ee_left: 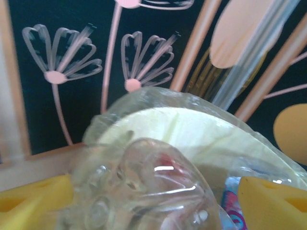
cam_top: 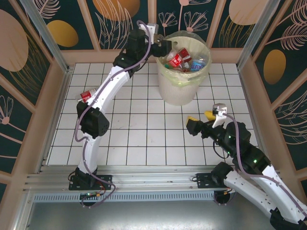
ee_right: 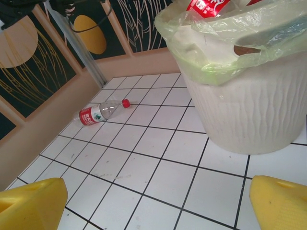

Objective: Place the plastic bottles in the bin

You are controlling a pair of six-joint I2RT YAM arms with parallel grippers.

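- One clear bottle [ee_left: 144,191] is pinched in the left gripper [cam_top: 165,48] at the bin [cam_top: 180,91] rim; released here, it may bounce outside.
- Right gripper [ee_right: 158,206] hangs spread, empty.
- Red-labelled bottle [ee_right: 98,113] lies beside the left arm [cam_top: 108,88], which could knock it.

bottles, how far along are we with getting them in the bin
Nearly done. Several bottles already lie in the bin. The left gripper is shut on a clear bottle at the bin's rim, not yet dropped. One red-labelled bottle is left lying on the table, on its left side. The right gripper is open and empty.
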